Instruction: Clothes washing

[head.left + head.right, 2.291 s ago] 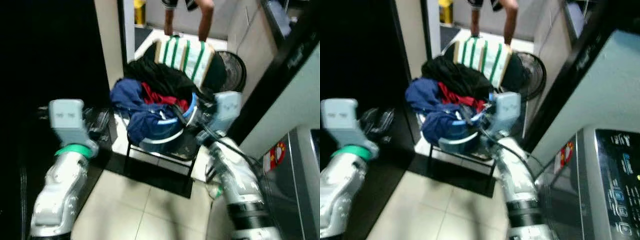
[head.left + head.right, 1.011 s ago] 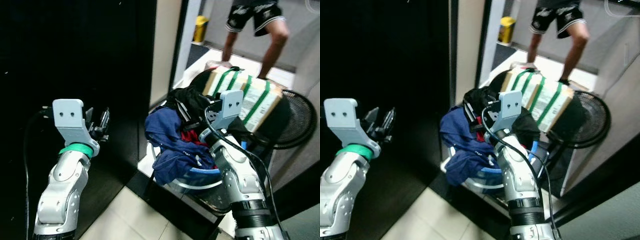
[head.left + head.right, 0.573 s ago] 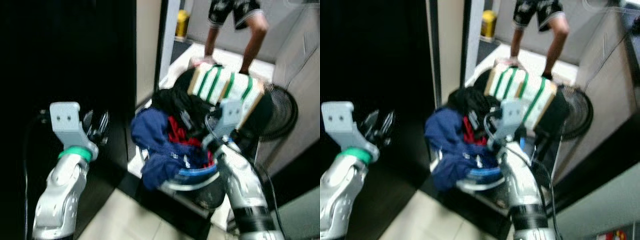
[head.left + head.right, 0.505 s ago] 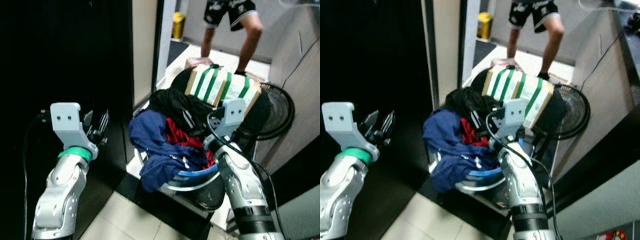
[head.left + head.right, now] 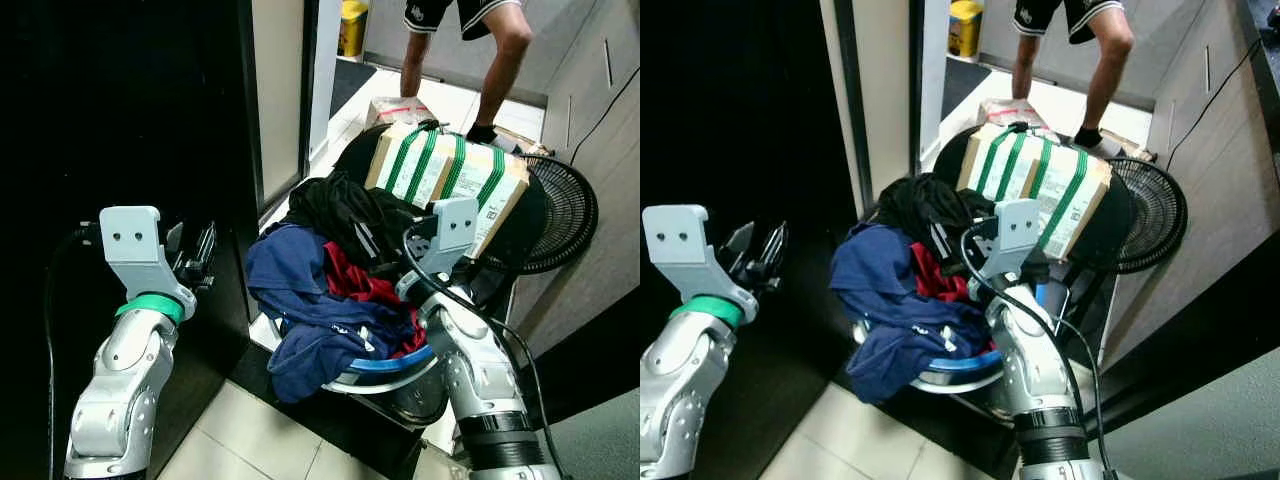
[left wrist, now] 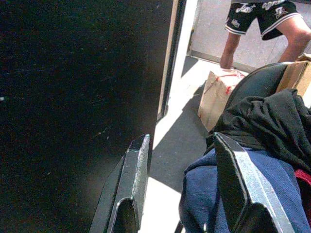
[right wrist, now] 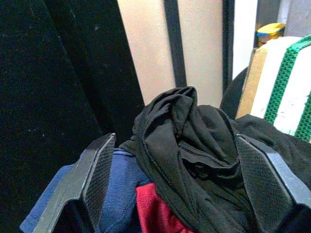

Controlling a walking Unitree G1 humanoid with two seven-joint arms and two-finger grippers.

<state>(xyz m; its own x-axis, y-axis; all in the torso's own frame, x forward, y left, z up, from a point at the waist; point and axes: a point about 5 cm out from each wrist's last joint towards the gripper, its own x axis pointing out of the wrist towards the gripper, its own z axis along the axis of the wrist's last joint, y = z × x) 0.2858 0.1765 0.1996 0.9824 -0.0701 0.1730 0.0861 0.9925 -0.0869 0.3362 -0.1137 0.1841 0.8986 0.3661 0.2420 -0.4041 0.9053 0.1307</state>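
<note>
My right gripper point(image 7: 177, 179) is spread wide over the soft, floppy black shirt point(image 7: 187, 131); I'd pinch its bunched top fold.

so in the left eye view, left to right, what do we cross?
left gripper → navy blue garment → red garment → right gripper → black floor fan
</note>
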